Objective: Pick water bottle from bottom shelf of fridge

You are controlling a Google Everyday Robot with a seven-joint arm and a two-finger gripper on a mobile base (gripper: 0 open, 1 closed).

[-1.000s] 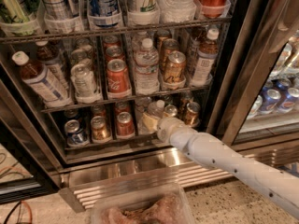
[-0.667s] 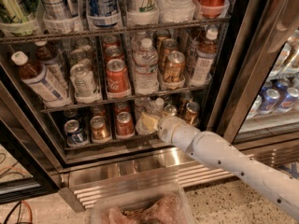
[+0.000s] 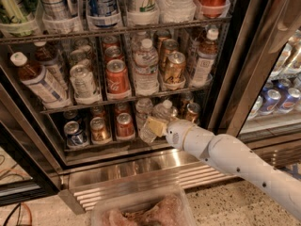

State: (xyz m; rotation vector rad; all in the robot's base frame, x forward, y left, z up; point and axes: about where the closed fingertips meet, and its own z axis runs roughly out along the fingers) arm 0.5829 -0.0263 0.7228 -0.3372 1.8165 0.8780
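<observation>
The water bottle (image 3: 163,111) is small, clear and white-capped. It leans with its cap up and to the right, at the front of the bottom shelf (image 3: 108,144) of the fridge (image 3: 225,93). My gripper (image 3: 154,126), with pale yellow fingers, reaches in from the right on a white arm. It is shut around the bottle's lower body, whose clear base shows just below the fingers. Short blue (image 3: 75,133), gold (image 3: 99,129) and red (image 3: 124,125) cans stand to the left, and a copper can (image 3: 192,112) to the right.
A second clear bottle (image 3: 143,108) stands behind the gripper. The rack above holds a larger clear bottle (image 3: 146,67), taller cans and tea bottles. The steel base grille (image 3: 141,178) runs below. A clear plastic bin (image 3: 141,211) sits at the bottom edge. A neighbouring cooler section (image 3: 277,100) is at right.
The bottle's cap has shifted right and the bottle now leans. The gripper and wrist have drawn slightly right and outward with it.
</observation>
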